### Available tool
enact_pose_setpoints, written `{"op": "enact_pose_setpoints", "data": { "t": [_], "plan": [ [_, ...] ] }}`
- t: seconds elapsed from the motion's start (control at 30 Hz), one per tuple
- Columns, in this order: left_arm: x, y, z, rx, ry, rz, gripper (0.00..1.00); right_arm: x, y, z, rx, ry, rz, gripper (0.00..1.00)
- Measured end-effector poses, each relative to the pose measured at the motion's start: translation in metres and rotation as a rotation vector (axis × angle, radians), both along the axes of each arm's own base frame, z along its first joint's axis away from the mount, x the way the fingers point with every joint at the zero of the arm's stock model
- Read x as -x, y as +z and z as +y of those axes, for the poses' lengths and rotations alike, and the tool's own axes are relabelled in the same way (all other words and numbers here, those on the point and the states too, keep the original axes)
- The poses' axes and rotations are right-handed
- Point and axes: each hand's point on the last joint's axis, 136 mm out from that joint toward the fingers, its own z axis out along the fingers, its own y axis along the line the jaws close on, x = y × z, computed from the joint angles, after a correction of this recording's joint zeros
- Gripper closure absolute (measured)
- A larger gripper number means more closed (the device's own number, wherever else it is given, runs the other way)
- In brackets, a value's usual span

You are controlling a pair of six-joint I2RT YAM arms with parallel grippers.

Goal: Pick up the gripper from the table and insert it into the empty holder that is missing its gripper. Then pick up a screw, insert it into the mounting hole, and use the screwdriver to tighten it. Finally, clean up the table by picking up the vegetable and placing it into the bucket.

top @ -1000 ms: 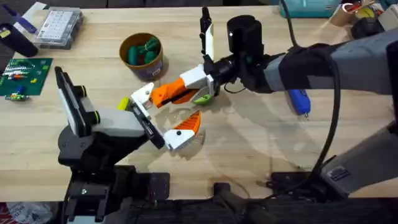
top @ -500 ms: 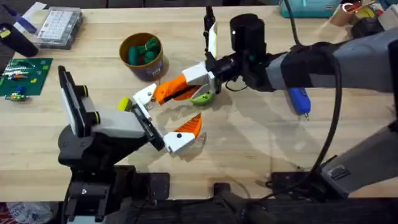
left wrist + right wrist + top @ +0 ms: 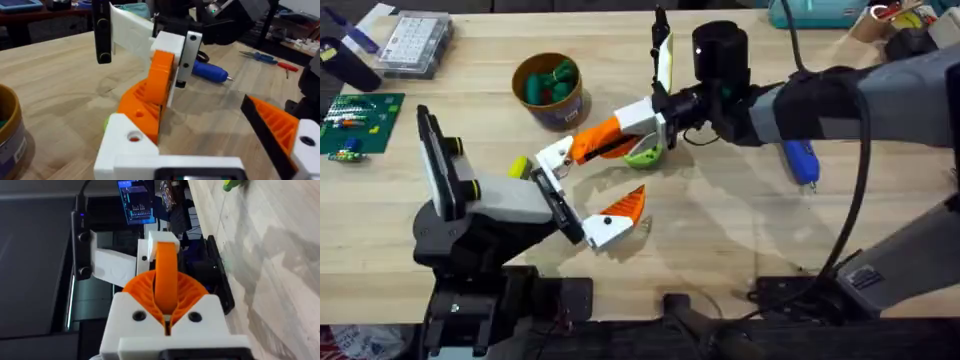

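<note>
The lime-green vegetable (image 3: 648,157) lies on the table right under the base of my right gripper's fingers, mostly covered by them. My right gripper (image 3: 580,150) reaches in from the right, its orange pads closed on the loose orange gripper, which shows between them. My left gripper (image 3: 602,170) is open, its white-and-orange fingers spread wide; its far finger sits against the right gripper's tips (image 3: 161,75). The bucket (image 3: 548,90) stands behind them with dark green pieces inside. The blue-handled screwdriver (image 3: 801,162) lies under the right arm. The screw is out of view.
A clear parts box (image 3: 415,42) and a purple pen (image 3: 360,38) sit at the back left, with a green circuit board (image 3: 355,120) near the left edge. Bare table (image 3: 740,230) stretches in front of the right arm. Blue-handled pliers (image 3: 260,56) lie beyond the screwdriver (image 3: 210,71).
Both grippers have drifted slightly right and away from the camera. The right gripper stays closed on the loose gripper, the left stays open, and the vegetable has hardly moved.
</note>
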Motion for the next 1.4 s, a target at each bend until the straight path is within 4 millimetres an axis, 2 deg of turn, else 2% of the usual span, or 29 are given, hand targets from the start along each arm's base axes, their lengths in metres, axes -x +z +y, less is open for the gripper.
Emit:
{"op": "enact_pose_setpoints", "data": {
  "t": [0.43, 1.0, 1.13, 1.4],
  "plan": [
    [-0.005, 0.000, 0.004, 0.002, 0.032, 0.005, 0.011, 0.008, 0.000, 0.011, 0.005, 0.013, -0.011, 0.982],
    [0.000, 0.000, 0.002, 0.005, 0.004, 0.006, 0.011, 0.016, 0.002, 0.011, -0.011, 0.052, -0.023, 0.982],
    [0.007, 0.001, -0.004, 0.009, -0.051, 0.003, 0.011, 0.031, 0.002, 0.021, -0.013, 0.096, -0.024, 0.982],
    [0.009, 0.000, -0.005, 0.011, -0.063, 0.010, 0.011, 0.029, -0.002, 0.023, -0.016, 0.111, -0.018, 0.982]
  ]
}}
